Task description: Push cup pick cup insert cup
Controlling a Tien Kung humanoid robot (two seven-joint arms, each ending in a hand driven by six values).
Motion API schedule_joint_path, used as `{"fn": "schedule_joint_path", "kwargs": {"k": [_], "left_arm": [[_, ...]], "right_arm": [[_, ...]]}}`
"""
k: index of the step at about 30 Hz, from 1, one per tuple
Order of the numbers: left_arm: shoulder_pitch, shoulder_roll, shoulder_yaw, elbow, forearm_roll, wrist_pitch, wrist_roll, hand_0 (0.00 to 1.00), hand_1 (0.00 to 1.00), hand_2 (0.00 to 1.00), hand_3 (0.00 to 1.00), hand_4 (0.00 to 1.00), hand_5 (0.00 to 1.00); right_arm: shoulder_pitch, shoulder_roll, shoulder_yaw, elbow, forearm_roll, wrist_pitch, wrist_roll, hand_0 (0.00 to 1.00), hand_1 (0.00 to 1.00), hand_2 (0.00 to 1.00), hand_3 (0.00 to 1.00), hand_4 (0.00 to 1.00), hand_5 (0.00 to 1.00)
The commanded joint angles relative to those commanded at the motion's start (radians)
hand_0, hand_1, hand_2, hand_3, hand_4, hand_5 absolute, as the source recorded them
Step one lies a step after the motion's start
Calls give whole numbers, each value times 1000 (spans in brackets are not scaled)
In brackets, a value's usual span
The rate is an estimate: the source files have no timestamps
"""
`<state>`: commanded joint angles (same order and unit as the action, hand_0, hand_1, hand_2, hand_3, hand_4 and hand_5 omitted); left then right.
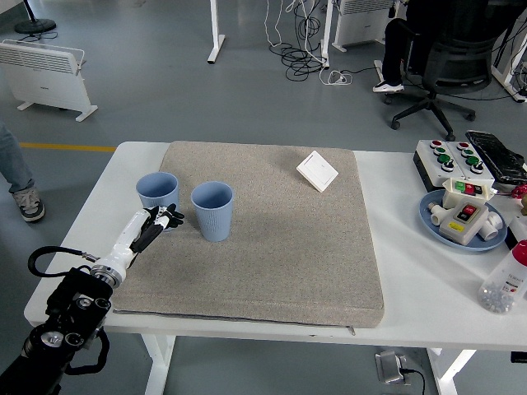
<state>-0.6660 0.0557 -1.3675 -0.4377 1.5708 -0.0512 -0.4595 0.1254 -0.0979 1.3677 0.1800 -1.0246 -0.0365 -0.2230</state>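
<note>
reaching in from the lower left of the frame, the robot's left arm stretches over the front left part of a grey mat (272, 247) that covers most of the white desk (412, 271). the left hand (156, 226) sits at the near side of the left blue cup (157, 192), its dark fingers (171, 219) loosely spread and touching or almost touching the cup's lower wall, gripping nothing. that cup stands upright at the mat's left edge, in the left middle of the frame. a second blue cup (212, 211), ribbed and also upright, stands just to its right on the mat, apart from the hand. a small white square plate (317, 171) lies flat near the mat's far right corner. at the right edge of the frame, off the mat, a blue dish (435, 220) holds white button boxes, with a box of red and green buttons (453, 160) behind it and a clear bottle (504, 284) in front. the right arm does not appear.
</note>
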Motion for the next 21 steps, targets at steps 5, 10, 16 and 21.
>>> {"fn": "schedule_joint_path", "kwargs": {"k": [5, 10, 16, 21], "left_arm": [[-18, -4, -11, 28, 11, 0, -4, 835, 652, 597, 563, 620, 998], [-39, -19, -33, 60, 26, -1, -10, 835, 652, 596, 562, 620, 998], [-58, -36, -69, 91, 54, -1, -18, 839, 651, 595, 561, 619, 998], [-63, -37, -96, 107, 76, -1, -22, 840, 650, 594, 559, 618, 998]], "right_arm": [[1, 0, -3, 0, 2, 0, 0, 760, 665, 687, 566, 104, 472], [2, 0, -5, 0, 1, 0, -1, 760, 666, 687, 565, 104, 473], [5, 1, -9, 0, 0, 0, -1, 760, 665, 688, 566, 105, 473], [6, 2, -12, 0, 4, 0, -1, 760, 665, 688, 566, 105, 475]]}}
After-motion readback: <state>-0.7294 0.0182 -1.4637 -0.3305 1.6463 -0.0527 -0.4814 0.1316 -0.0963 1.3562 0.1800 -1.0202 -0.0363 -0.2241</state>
